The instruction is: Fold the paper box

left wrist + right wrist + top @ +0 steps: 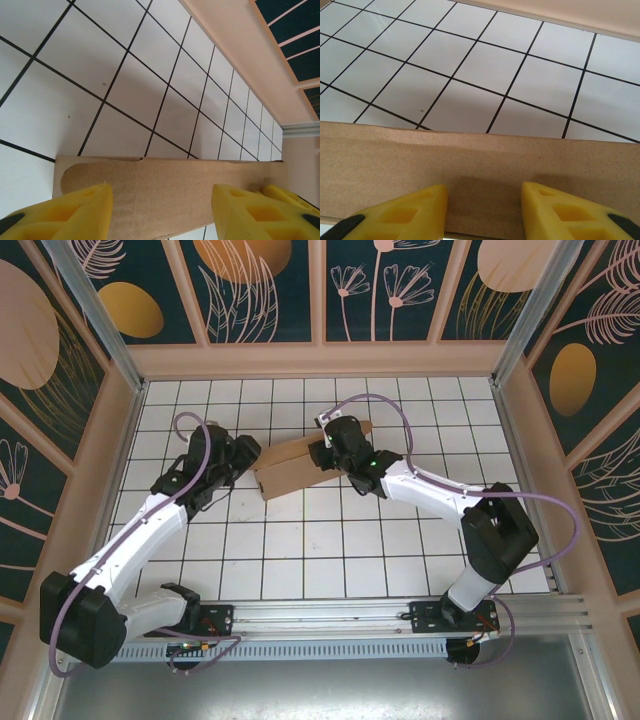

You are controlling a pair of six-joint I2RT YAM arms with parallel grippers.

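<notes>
Quick note from the remote seat on the box fold: the paper box (293, 470) sits around the middle of the tiled table (300, 550), a bit toward the far side. It lies at a slant, left end nearer me and right end farther away. From the top camera it reads as partly folded, a brown wall standing up off the tiles rather than a flat sheet, though I can't tell how many flaps are tucked. I've got an arm at the left end and one over the middle, and I reckon that's the whole point of the setup. The left gripper (243, 456) is at the left end and the right gripper (332, 446) is over about the middle, so one side stays braced while the other gets worked. On the left wrist cam the yellow fingers (75, 212) stand roughly half apart, with a cardboard panel running across behind both and out past either side. So they're not pinching it. It looks more like bracing on its face, but I can't swear the tips touch. Same story on the right wrist cam: yellow fingers (560, 212) parted, flat brown panel across the gap, its top edge crisp against the tiles. So both hands are released, gripping nothing, at most leaning on cardboard.
</notes>
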